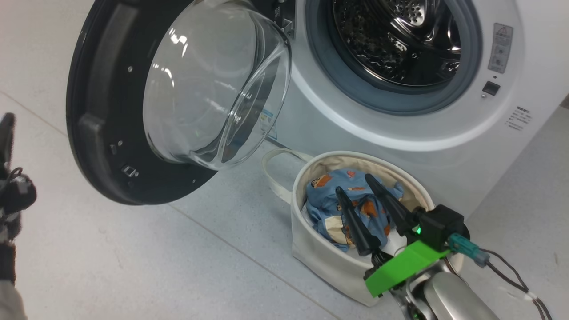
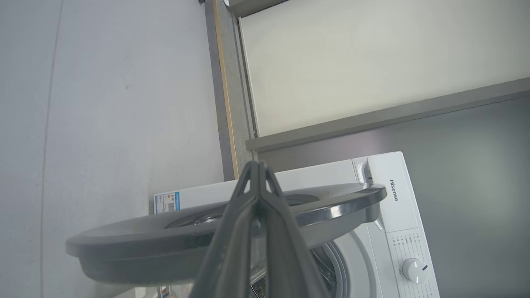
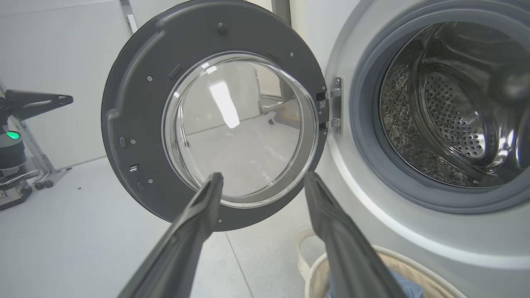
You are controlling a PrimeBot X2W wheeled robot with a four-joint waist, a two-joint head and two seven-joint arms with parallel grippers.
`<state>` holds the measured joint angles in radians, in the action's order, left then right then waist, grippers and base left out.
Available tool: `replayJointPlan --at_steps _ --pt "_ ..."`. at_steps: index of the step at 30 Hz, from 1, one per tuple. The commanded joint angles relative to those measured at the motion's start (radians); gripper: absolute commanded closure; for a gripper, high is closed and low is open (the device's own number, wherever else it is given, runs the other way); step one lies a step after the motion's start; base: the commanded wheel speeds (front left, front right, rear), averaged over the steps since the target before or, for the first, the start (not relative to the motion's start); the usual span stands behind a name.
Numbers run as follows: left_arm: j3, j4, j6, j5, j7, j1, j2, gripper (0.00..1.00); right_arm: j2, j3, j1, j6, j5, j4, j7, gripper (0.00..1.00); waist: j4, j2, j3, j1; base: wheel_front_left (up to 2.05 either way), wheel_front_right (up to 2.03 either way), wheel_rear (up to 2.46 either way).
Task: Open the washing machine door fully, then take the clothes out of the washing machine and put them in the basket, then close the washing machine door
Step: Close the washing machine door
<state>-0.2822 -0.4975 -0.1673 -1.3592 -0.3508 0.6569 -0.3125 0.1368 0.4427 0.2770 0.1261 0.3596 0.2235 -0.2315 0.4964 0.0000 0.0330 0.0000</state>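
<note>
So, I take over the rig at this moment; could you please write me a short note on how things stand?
Left gripper: shut, empty, off to the outer side of the open washing machine door, not touching it.
Right gripper: open, nothing between the fingers, over the basket.
Clothes: lying in the basket, on the floor in front of the washing machine. The visible part of the drum looks empty.
Done: door opened, clothes in the basket.
Left: close the door.
</note>
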Motion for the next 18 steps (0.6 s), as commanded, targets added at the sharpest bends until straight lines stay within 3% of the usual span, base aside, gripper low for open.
replayJointPlan --at_steps 1,8,18 --pt "-0.020 0.023 0.004 -0.010 -0.010 0.054 -0.046 1.00 -0.007 0.008 0.003 0.005 -0.007 -0.037 -0.009 0.00 -0.002 0.0000 -0.002 0.0000 0.00 0.00 0.00" --pt "0.007 -0.214 0.082 -0.040 -0.075 0.191 -0.058 1.00 -0.008 -0.034 -0.039 0.005 -0.031 -0.072 0.006 0.00 -0.016 0.0000 -0.005 0.0000 0.00 0.00 0.00" --pt "0.079 -0.395 0.183 -0.007 -0.110 0.276 -0.034 1.00 -0.016 -0.046 -0.057 0.005 -0.041 -0.100 0.022 0.00 -0.021 0.0000 -0.004 0.0000 0.00 0.00 0.00"
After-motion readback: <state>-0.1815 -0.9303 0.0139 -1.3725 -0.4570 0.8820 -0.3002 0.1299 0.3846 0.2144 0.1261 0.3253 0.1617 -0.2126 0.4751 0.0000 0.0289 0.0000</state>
